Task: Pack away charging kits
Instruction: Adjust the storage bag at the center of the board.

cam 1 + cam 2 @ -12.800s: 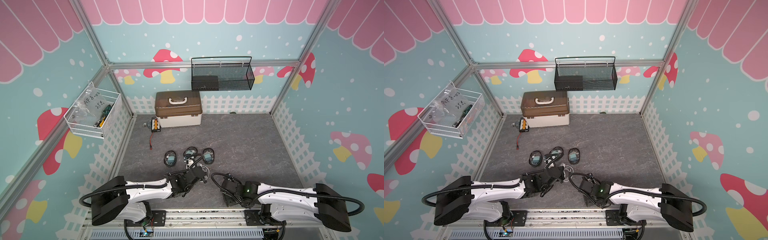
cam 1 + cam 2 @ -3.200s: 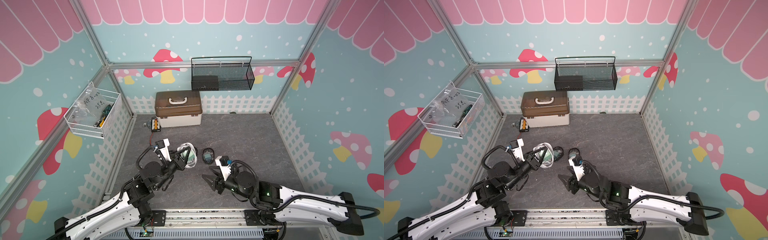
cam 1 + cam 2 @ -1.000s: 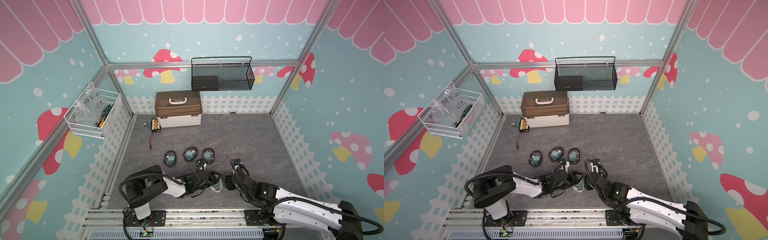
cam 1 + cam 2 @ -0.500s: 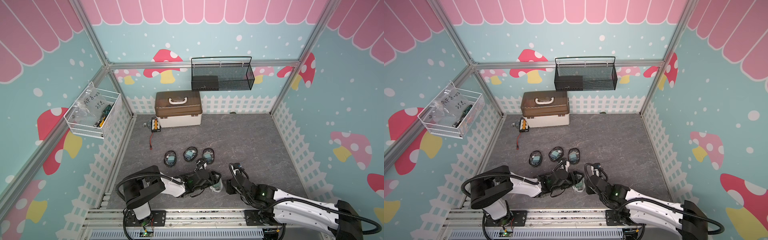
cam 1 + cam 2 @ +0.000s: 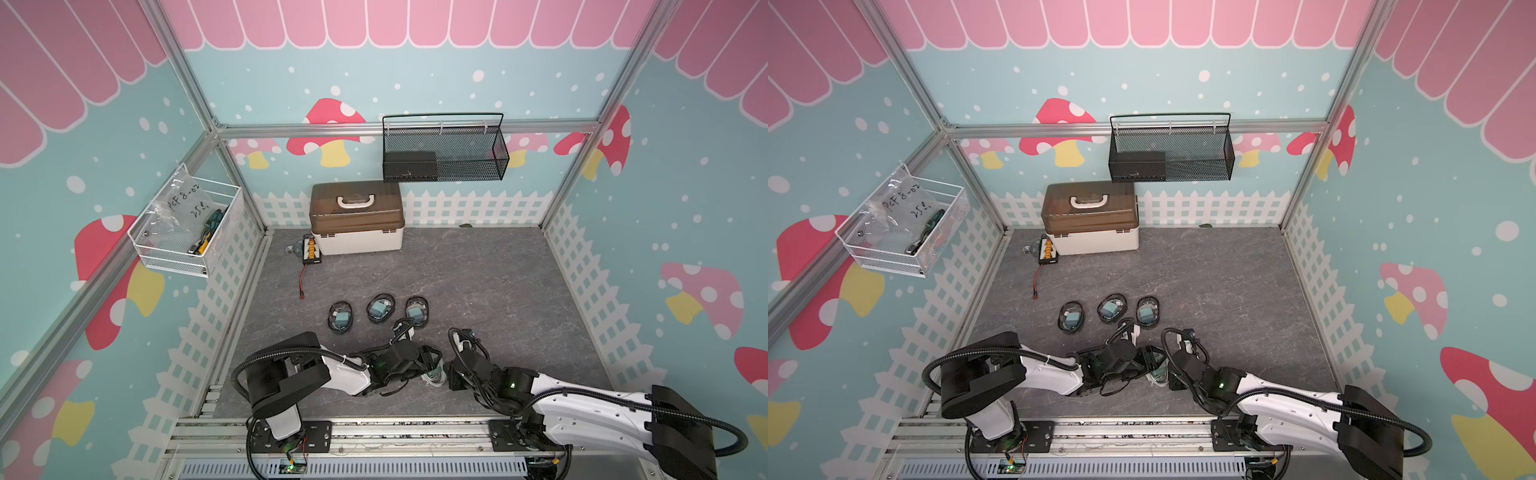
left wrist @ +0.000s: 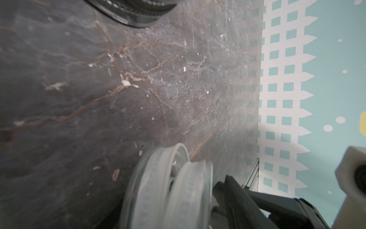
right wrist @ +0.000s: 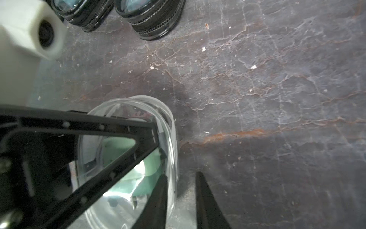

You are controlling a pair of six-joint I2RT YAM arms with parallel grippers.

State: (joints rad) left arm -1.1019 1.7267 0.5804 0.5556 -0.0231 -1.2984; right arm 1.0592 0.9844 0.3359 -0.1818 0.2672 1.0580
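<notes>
Lying near three black-rimmed pouches (image 5: 380,308), the white-rimmed pouch (image 5: 435,377) sits between both jaws.

Grey floor (image 5: 478,282), box (image 5: 357,226), board (image 5: 311,250), three pouches (image 5: 379,309)

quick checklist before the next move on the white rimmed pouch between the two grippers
1. Teal adapter inside the white-rimmed pouch: ok.
2. Cable inside it too: cannot tell.
3. Pouch zipped shut: not ok. In the left wrist view its two rim halves stand apart.
4. Left gripper holding the pouch: cannot tell. Only one finger shows, lying across the pouch's face.
5. Right gripper gripping the pouch's edge: not ok. Its jaws straddle the edge, with table showing in the gap.
6. Three black-rimmed pouches out of the way: ok. They lie in a row beyond both grippers.
</notes>
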